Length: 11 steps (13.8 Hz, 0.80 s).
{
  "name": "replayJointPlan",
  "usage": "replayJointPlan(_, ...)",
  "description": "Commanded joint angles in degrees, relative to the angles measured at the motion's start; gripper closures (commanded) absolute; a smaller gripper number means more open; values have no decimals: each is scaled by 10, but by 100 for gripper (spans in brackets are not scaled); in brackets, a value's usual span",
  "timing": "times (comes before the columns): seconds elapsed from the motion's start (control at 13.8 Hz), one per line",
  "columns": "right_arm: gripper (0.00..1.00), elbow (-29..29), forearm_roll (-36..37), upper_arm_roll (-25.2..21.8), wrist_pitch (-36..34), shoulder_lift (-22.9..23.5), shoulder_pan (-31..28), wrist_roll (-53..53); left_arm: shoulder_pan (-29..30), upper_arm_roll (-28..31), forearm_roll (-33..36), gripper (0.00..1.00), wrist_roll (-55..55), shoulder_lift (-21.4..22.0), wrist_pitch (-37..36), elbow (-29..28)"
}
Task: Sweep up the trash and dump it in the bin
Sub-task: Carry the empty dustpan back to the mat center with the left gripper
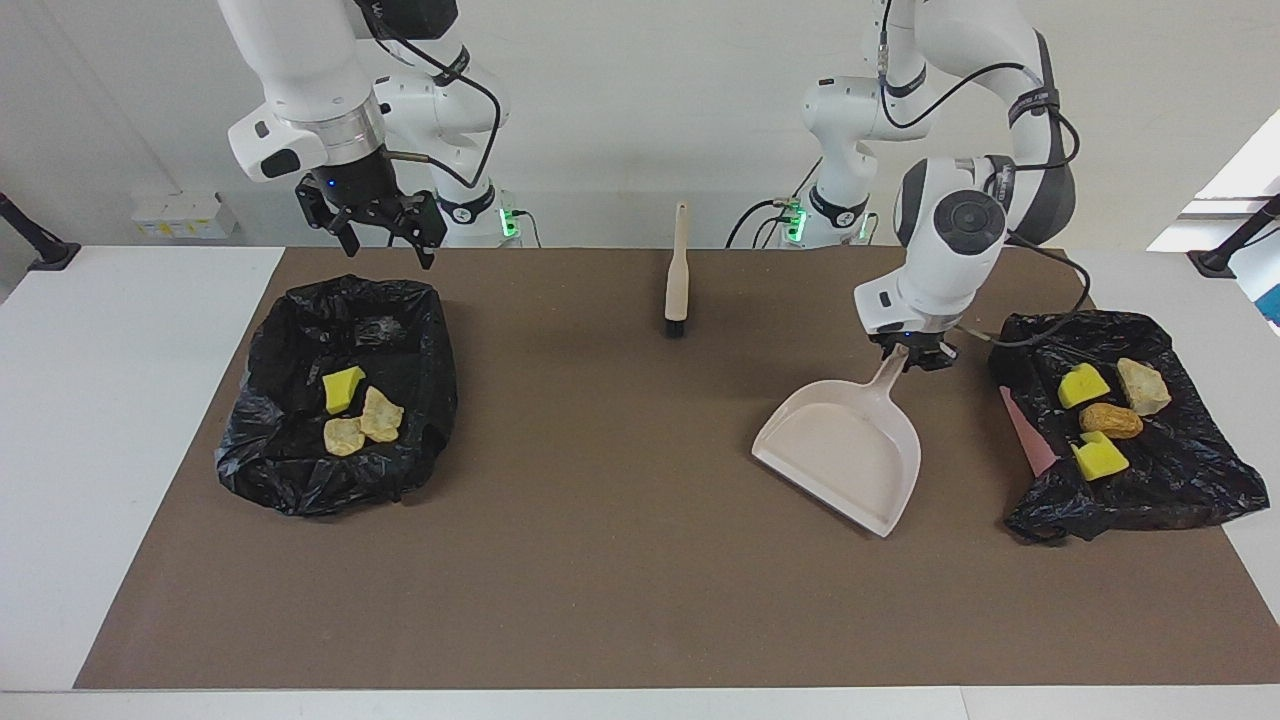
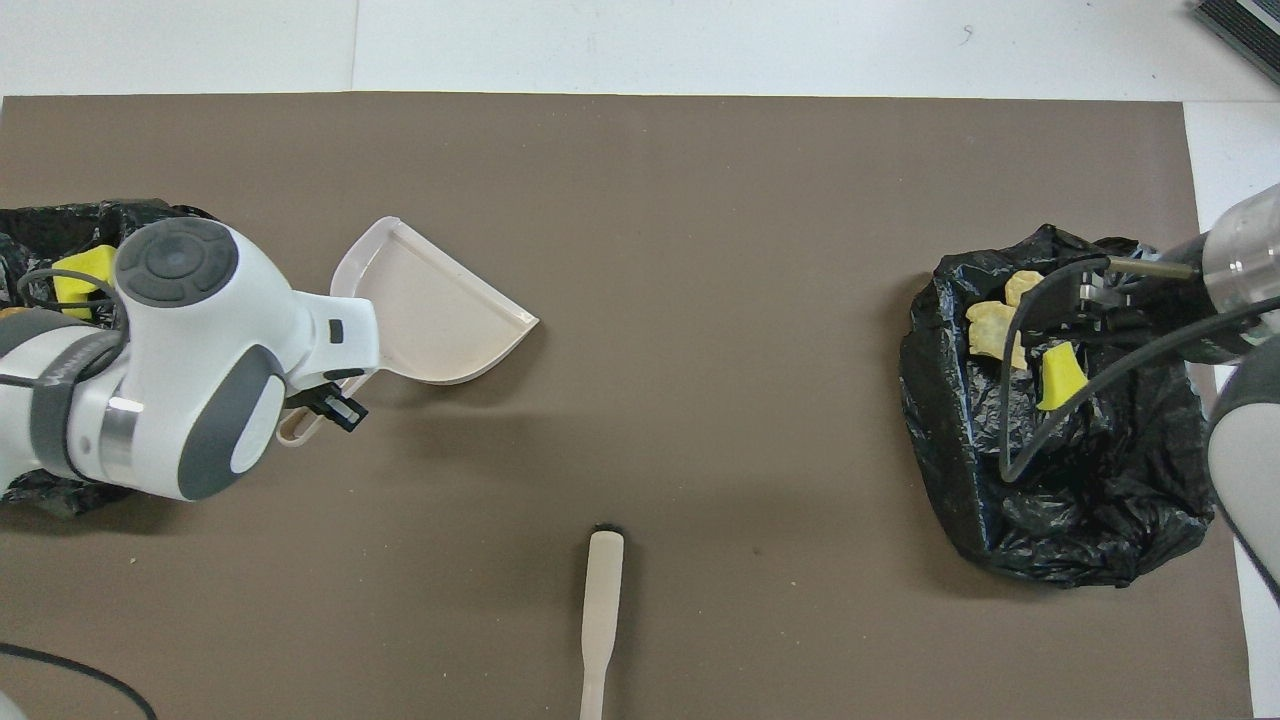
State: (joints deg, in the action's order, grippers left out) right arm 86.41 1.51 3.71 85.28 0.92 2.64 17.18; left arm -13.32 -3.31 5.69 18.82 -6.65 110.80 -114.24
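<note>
Over the brown mat (image 1: 620, 560) on the surface, toward the left arm's end, the left tool (image 1: 912, 352) is gripping the handle of the beige dustpan (image 1: 842, 452), its fingers closed narrowly on it; the pan is tilting down with its wide lip toward the mat. Just beside it, a black bag (image 1: 1180, 470) is holding four pieces of trash (image 1: 1100, 420): two yellow sponge bits, a beige chunk and a brown lump. Toward the right arm's end, another black bag (image 1: 300, 470) is holding three more pieces (image 1: 355, 410), a yellow sponge and two beige chunks. Above that bag's nearer-to-the-robots edge, the right tool (image 1: 385, 235) is hanging empty with its fingers spread wide. Between the arms' bases, a brush (image 1: 677, 270) is lying on the mat.
</note>
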Motion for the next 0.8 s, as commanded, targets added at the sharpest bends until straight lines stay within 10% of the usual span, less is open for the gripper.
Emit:
replayJointPlan(0.0, 0, -5, -2, -7, -11, 1, 2, -25, -64, 11, -18, 100, -124, 4, 26, -8)
replayJointPlan(0.73, 0, 5, -4, -24, -18, -2, 8, -109, -210, 10, -115, 100, -435, -27, 111, 7)
